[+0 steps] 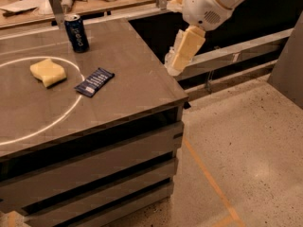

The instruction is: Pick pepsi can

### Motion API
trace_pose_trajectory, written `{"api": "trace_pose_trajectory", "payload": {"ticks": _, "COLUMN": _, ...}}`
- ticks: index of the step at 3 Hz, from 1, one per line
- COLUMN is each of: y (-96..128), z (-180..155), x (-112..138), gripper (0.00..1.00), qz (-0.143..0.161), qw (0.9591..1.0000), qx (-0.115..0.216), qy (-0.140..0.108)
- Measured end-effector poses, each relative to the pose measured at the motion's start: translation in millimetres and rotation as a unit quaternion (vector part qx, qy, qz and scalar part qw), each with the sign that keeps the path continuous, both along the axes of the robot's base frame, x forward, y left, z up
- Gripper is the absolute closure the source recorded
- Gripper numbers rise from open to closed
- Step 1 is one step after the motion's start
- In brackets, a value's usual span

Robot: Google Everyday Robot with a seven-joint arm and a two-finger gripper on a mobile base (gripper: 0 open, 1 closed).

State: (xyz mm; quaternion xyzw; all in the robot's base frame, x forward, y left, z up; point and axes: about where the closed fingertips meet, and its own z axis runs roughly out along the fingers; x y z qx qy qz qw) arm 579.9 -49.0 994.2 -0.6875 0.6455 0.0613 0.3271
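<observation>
The pepsi can [76,32] stands upright at the back of the grey table [142,86]. It is dark blue with a silver top rim and pale lettering down its side. My gripper [182,52] hangs from the white arm just past the table's right edge, above the floor. It is well to the right of the can, higher than the can's top, and holds nothing that I can see.
A yellow sponge [47,72] and a flat dark blue snack wrapper [94,82] lie on the table in front of the can, by a white painted circle [71,110]. A cluttered bench [28,6] runs behind. Dark shelving [246,46] stands to the right.
</observation>
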Motion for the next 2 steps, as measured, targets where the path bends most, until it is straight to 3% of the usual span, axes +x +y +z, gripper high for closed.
{"api": "trace_pose_trajectory", "payload": {"ticks": 1, "y": 55.5, "z": 4.3, "x": 41.9, "gripper": 0.00, "qz": 0.027, "qw": 0.9981, "qx": 0.050, "qy": -0.024}}
{"api": "trace_pose_trajectory", "payload": {"ticks": 2, "y": 97.2, "z": -9.6, "x": 83.9, "gripper": 0.00, "qz": 0.017, "qw": 0.9956, "qx": 0.079, "qy": -0.047}}
